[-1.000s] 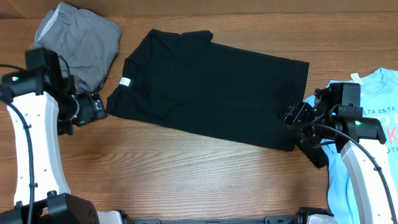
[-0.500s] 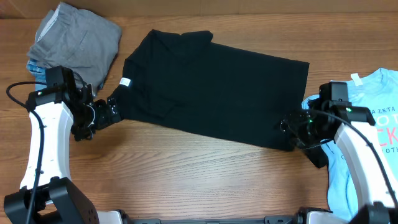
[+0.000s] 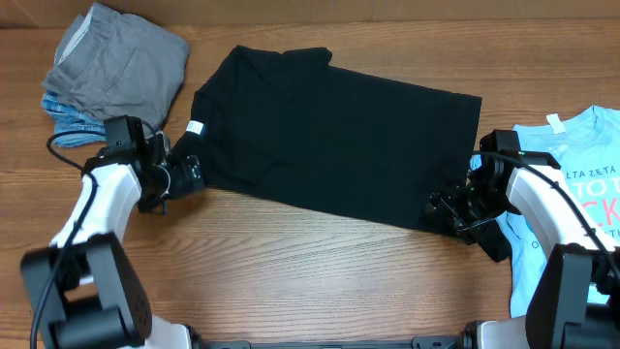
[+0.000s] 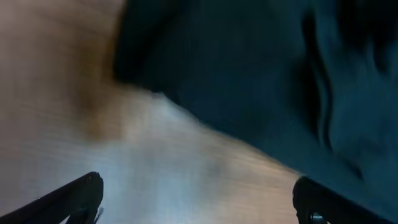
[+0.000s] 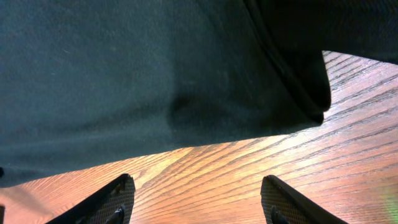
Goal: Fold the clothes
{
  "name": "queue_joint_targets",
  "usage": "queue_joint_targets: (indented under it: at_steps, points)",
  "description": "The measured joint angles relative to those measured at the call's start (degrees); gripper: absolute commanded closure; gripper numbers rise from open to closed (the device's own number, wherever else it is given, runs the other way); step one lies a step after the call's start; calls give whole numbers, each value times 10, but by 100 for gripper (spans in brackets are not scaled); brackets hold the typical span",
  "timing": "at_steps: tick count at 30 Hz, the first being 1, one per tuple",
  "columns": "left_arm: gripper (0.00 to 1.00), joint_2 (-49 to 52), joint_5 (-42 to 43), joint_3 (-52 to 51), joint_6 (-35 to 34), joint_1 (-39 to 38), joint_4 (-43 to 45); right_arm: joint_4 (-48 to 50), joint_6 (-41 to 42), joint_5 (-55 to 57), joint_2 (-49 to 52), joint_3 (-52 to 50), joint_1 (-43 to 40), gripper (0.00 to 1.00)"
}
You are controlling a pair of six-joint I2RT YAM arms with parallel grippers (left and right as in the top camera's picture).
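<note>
The plain black short-sleeved cloth T-shirt [image 3: 329, 136] lies spread flat across the upper middle of the wooden table [image 3: 291, 281], its small white neck tag [image 3: 195, 127] at its left edge. A folded grey garment [image 3: 121, 63] sits at upper left, and a light-blue printed tee [image 3: 581, 145] lies at the right edge. Since a second ago both arms have come down: the left gripper [image 3: 189, 176] now reaches the shirt's left edge, the right gripper [image 3: 444, 208] its lower right corner. Both are released, jaws spread wide, gripping nothing.
</note>
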Motion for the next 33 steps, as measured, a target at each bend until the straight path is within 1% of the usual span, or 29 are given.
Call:
queue_joint_targets:
  at_steps: [6,9,11,14,16,18,19,21,23,25,29,33]
  points:
    - [2,57,-3,1,-15,0,99,13,-7,-3,0,0,0,31]
    - [7,72,-2,4,-23,0,137,24,-35,-14,0,0,0,31]
    - [19,80,-2,9,-30,0,154,25,-56,-19,0,0,0,31]
    - [44,92,-2,15,-38,1,165,21,-83,-24,0,0,0,31]
    - [56,96,-2,18,-48,2,157,14,-92,-24,0,0,0,33]
    - [65,97,-1,22,-49,3,142,10,-98,-24,0,0,0,34]
    - [67,97,-1,23,-49,3,136,10,-98,-23,0,0,0,35]
    - [76,98,1,25,-52,3,116,9,-84,-11,0,0,0,36]
    - [82,98,4,28,-54,5,94,7,-68,4,0,0,0,36]
    - [85,98,5,33,-55,9,66,5,-54,17,0,0,0,37]
    - [86,97,-3,42,-56,21,9,-17,-18,46,0,0,0,37]
    - [87,89,-36,43,-56,41,-39,-37,9,76,0,0,0,37]
